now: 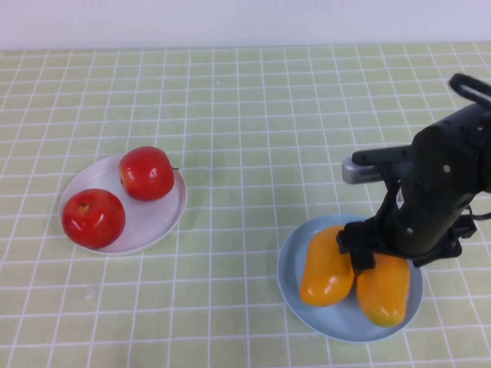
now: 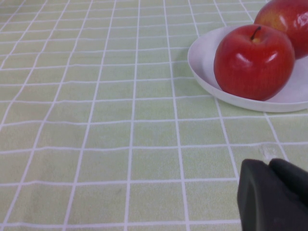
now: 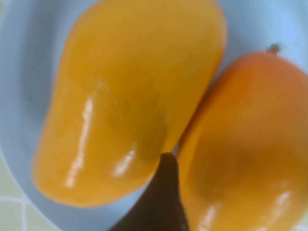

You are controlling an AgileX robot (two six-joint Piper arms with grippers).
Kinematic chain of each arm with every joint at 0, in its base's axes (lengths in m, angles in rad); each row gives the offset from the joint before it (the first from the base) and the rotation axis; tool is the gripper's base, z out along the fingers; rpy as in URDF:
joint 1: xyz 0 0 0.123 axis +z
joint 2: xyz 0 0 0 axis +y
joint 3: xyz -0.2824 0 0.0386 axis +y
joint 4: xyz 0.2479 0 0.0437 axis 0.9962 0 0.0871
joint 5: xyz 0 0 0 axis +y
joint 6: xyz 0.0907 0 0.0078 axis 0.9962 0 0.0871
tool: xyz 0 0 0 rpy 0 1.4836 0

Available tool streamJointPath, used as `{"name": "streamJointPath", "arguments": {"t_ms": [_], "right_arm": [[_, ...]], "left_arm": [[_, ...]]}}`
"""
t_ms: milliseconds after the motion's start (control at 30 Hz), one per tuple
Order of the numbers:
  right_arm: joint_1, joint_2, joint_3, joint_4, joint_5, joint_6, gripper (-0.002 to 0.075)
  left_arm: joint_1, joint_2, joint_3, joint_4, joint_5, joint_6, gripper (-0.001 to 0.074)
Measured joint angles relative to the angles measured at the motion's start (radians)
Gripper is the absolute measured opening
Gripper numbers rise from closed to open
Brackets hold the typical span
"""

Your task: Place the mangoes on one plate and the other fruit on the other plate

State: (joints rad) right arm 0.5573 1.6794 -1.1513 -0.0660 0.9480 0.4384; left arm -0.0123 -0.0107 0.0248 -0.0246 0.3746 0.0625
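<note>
Two orange-yellow mangoes lie side by side on the light blue plate [image 1: 291,270] at the front right. My right gripper [image 1: 378,263] is down over the far end of the right mango [image 1: 384,293], opening wide. One dark finger [image 3: 166,192] sits in the gap against the left mango [image 1: 327,268]; the other finger is hidden. Two red apples [image 1: 146,173] [image 1: 93,218] rest on the white plate [image 1: 173,211] at the left. My left gripper [image 2: 269,164] hovers low over the cloth near that plate, shut and empty, out of the high view.
A green checked cloth [image 1: 245,115] covers the whole table. The white wall runs along the far edge. The right arm's black links rise over the blue plate's right side.
</note>
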Motion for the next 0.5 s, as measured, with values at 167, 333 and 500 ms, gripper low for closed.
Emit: {"name": "streamJointPath", "arguments": {"t_ms": [167,333,500], "right_arm": [[0.000,-0.012,0.000,0.000,-0.010,0.000,0.0640],[0.000,-0.031,0.000,-0.004,-0.006,0.000,0.0617],[0.000,-0.131,0.000,-0.009,0.006,0.000,0.0408]], "left_arm": [[0.000,0.000,0.000,0.000,0.000,0.000,0.0002],[0.000,0.000,0.000,0.000,0.000,0.000,0.0002],[0.000,0.000,0.000,0.000,0.000,0.000,0.0002]]}}
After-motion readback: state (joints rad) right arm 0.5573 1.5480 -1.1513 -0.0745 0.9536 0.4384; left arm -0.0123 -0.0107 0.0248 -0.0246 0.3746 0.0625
